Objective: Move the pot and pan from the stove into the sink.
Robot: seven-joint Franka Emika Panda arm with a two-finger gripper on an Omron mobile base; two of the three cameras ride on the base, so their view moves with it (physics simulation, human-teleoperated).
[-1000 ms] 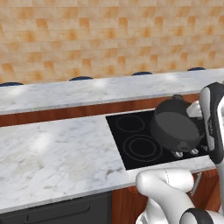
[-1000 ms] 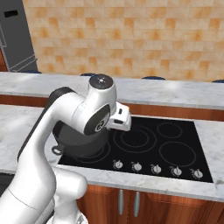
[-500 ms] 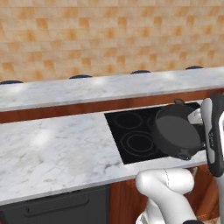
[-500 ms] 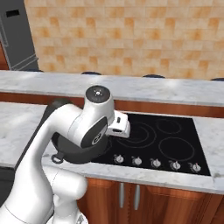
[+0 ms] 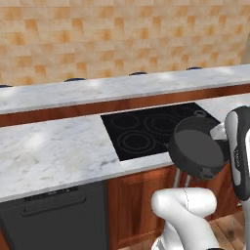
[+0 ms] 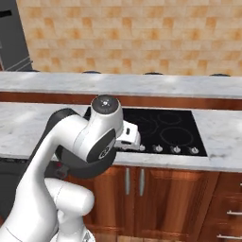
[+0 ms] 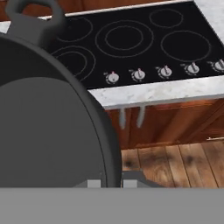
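Observation:
The dark grey pot (image 5: 197, 151) hangs tilted in the air in front of the counter edge, off the stove (image 5: 141, 129). In the hand view the pot (image 7: 48, 122) covers the left half, one loop handle (image 7: 33, 15) at the top. My gripper (image 7: 113, 183) is shut on the pot's rim. In the right base view the pot (image 6: 78, 166) shows as a dark shape under my arm. The black stove (image 6: 163, 125) has nothing on its burners (image 7: 124, 39). The pan and the sink are out of view.
Silver knobs (image 7: 139, 74) line the stove front. Wooden cabinets (image 6: 142, 189) and plank floor (image 7: 175, 164) lie below the marble counter (image 5: 53, 151). A dark dishwasher front (image 5: 53, 215) sits left of them. A raised back counter (image 5: 122, 88) and a fridge (image 6: 12, 42) stand behind.
The whole picture has shifted, so the base has moved, drawing back from the counter. The pot, still held, went from above the stove to out in front of the counter edge.

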